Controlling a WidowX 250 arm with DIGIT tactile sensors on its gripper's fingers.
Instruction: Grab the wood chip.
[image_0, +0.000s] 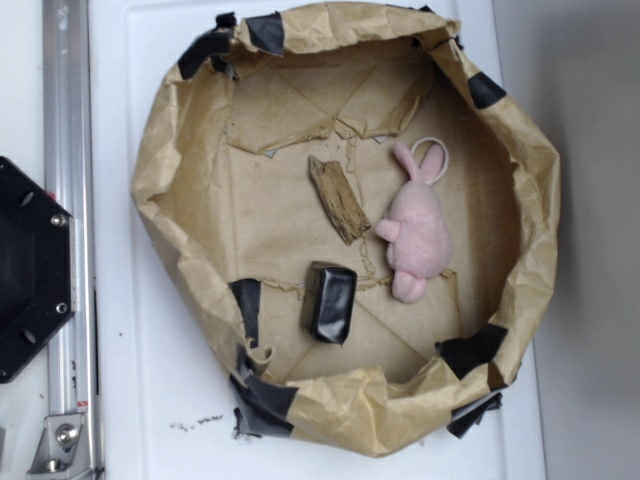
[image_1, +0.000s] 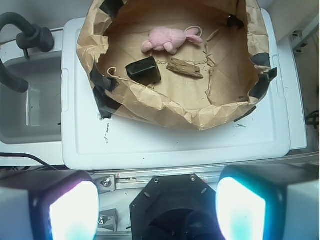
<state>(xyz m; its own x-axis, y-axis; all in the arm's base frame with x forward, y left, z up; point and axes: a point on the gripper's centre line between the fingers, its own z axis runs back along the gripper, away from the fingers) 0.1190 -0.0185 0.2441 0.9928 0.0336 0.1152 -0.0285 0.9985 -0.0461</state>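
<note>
The wood chip (image_0: 339, 199) is a small rough brown piece lying on the floor of a brown paper-lined basin (image_0: 160, 170), left of the pink plush (image_0: 418, 228) and above the glossy black block (image_0: 329, 301). In the wrist view the wood chip (image_1: 185, 68) lies right of the black block (image_1: 143, 69) and below the plush (image_1: 169, 38). My gripper (image_1: 157, 210) is open and empty, its two fingers (image_1: 72, 210) wide apart at the bottom of the wrist view, high over the black arm base, well short of the basin. The gripper does not show in the exterior view.
The basin of crumpled paper (image_1: 165, 105) with black tape patches sits on a white board (image_1: 175, 142). A metal rail (image_0: 65, 150) and the black arm base (image_0: 30, 270) are at the left. A grey sink with a black hose (image_1: 20, 55) lies beside the board.
</note>
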